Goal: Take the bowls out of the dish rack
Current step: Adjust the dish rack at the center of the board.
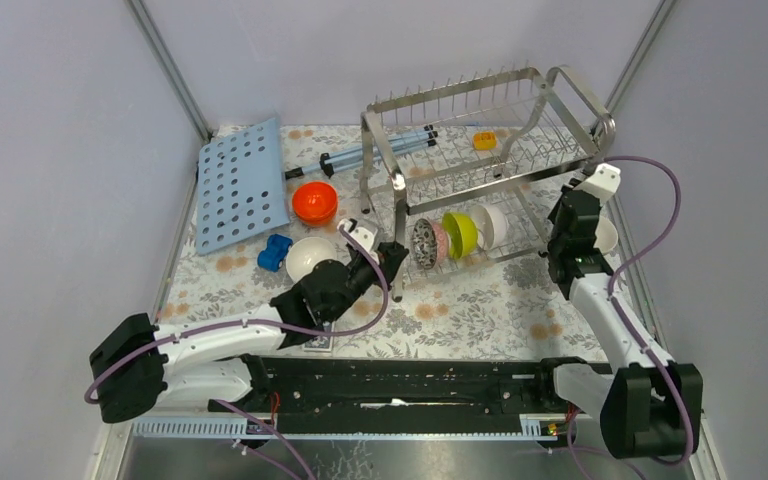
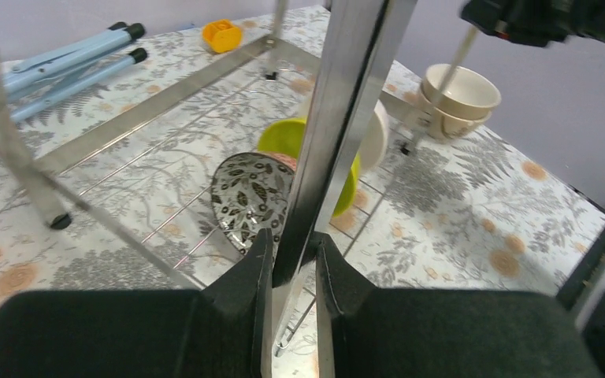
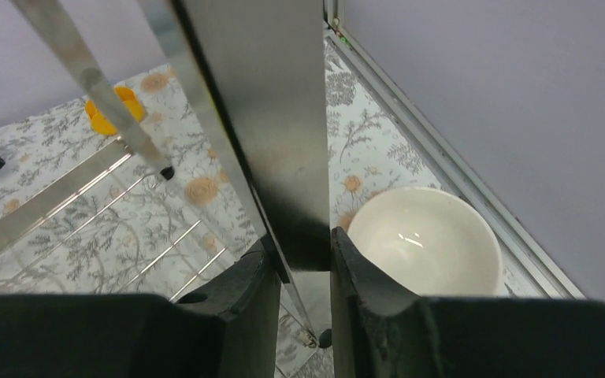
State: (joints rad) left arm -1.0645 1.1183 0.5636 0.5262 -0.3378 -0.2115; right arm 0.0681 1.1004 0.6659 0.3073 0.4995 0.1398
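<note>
**A:** Floral-patterned table [image 1: 480, 310], and the dish rack [image 1: 460, 170] stands right on it.

**B:** Left of the rack, a light-blue perforated board [image 1: 243, 185] lies flat. Between board and rack sits an orange bowl [image 1: 314, 201]. Nearer than that are a white bowl [image 1: 310, 257] and a small blue block [image 1: 275, 252] just beside it.

**A:** Blue tubes [image 1: 360, 155] stretch leftward from the rack's far-left leg.

**B:** There's a yellow-orange piece [image 2: 222, 35] at the rack's far side. Stacked cream bowls [image 2: 461, 93] sit just right of the rack.

The rack post [image 2: 339, 102] hides the green bowl [image 2: 283, 138] (partly).
</note>
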